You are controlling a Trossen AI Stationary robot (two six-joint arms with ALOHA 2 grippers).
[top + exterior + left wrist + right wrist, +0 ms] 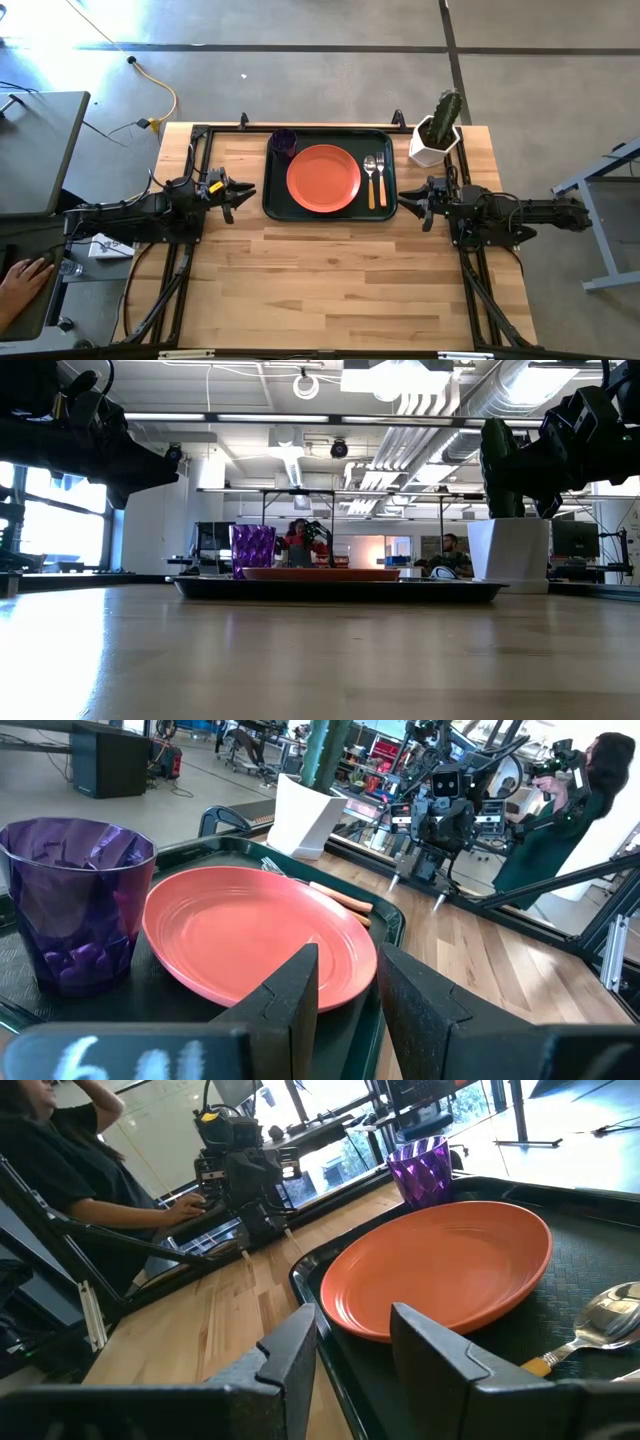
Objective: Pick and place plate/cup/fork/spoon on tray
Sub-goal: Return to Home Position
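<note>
High view: tray [272, 185], dark green, far centre of the wooden table [340, 280]. It carries the plate [323, 179] at centre, the cup [283, 143] in its far left corner, and the spoon [370, 180] and fork [382, 182] side by side right of the plate, fork outermost. Left gripper [238, 198] just left of the tray, right gripper [413, 208] just right of it. Cactus pot [433, 146] off the far right corner. Low view: both arms above the tabletop, nothing hanging from either. Left wrist view: fingers narrowly parted, empty, facing cup and plate. Right wrist view: fingers narrowly parted, empty; plate and spoon bowl close ahead. Step judged: return to home, all four items placed. Next move calls for drawing both arms back clear of the tray rim; no grasp needed.
</note>
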